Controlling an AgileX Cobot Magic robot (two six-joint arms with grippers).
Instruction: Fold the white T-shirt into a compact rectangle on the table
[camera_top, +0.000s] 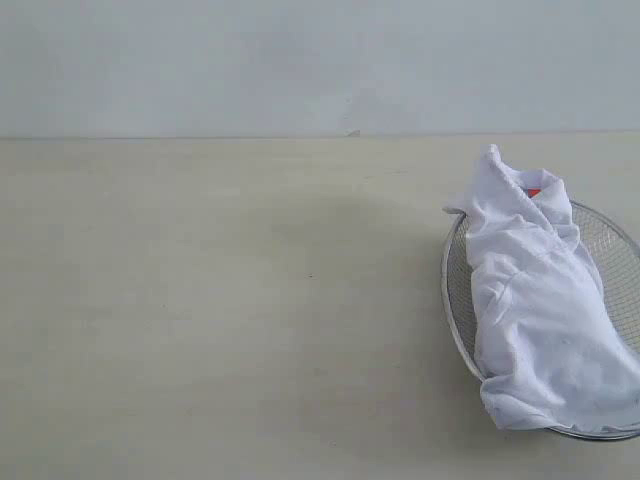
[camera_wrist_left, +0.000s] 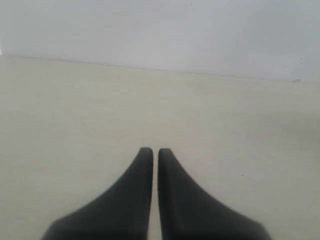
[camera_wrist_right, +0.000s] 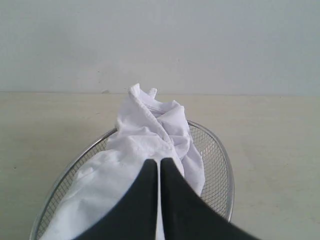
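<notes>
The white T-shirt (camera_top: 535, 300) lies crumpled in a wire basket (camera_top: 612, 250) at the right of the table (camera_top: 230, 300), its orange neck tag (camera_top: 533, 192) showing near the top. Neither gripper appears in the exterior view. In the right wrist view my right gripper (camera_wrist_right: 159, 162) is shut with nothing between its fingers, above the bunched T-shirt (camera_wrist_right: 145, 140) in the basket (camera_wrist_right: 217, 155); I cannot tell whether it touches the cloth. In the left wrist view my left gripper (camera_wrist_left: 155, 151) is shut and empty over the bare table (camera_wrist_left: 75, 115).
A grey-white wall (camera_top: 300, 60) rises behind the table's far edge. The basket sits close to the right and front of the exterior view.
</notes>
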